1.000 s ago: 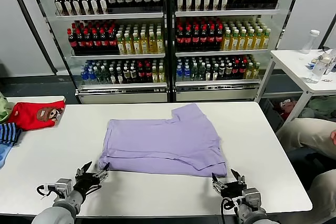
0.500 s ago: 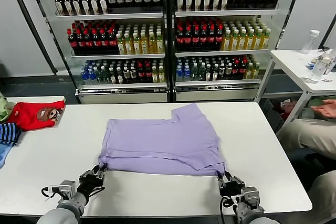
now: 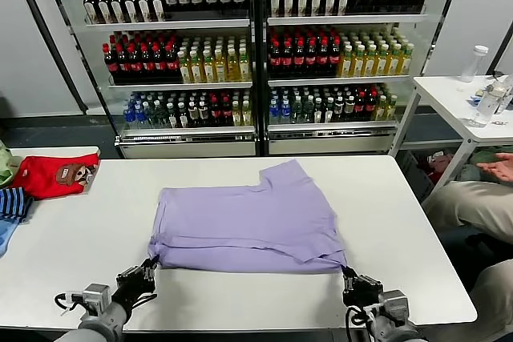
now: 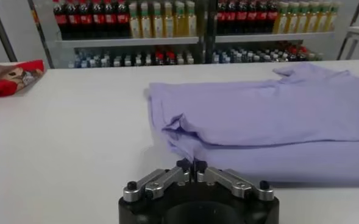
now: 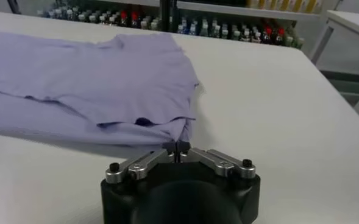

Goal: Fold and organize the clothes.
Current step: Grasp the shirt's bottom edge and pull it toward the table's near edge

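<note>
Where each gripper (image 4: 192,163) pinches, T-shirt (image 3: 248,222) corners hidden

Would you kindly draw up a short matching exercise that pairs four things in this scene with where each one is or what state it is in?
Things:
1. lavender T-shirt
2. red garment
3. left pincer
4. right pincer

Places or states:
A. shut on the shirt's near corner on the robot's right
B. folded in the middle of the white table
C. at the table's far left edge
D. shut on the shirt's near corner on the robot's left

Pairs: 1-B, 2-C, 3-D, 4-A
</note>
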Controlling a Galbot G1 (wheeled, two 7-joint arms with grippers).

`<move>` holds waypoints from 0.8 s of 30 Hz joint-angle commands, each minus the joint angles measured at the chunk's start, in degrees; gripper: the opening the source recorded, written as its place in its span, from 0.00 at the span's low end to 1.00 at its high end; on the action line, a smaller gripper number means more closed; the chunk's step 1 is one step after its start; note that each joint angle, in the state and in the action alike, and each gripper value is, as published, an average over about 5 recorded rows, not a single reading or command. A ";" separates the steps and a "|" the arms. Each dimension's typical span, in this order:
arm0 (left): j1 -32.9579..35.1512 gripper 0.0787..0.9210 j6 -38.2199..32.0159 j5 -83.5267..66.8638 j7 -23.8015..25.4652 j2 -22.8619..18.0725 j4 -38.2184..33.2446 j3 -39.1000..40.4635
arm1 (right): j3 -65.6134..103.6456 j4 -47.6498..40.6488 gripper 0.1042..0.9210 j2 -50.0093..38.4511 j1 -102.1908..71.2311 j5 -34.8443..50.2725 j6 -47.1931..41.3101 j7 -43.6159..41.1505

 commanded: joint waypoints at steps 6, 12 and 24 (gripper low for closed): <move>15.49 0.03 -3.30 1.70 2.77 1.31 -5.19 -6.33 | 2.81 9.66 0.01 0.02 -13.58 -4.98 -0.12 -0.68; 13.06 0.18 -2.73 1.44 2.71 1.24 -6.76 -10.03 | 3.82 11.68 0.15 -0.64 -10.87 -4.10 -0.13 -0.77; -8.85 0.59 0.46 -3.50 2.03 3.55 -1.39 -6.18 | -5.55 -8.67 0.57 -0.62 29.19 6.02 -0.27 2.28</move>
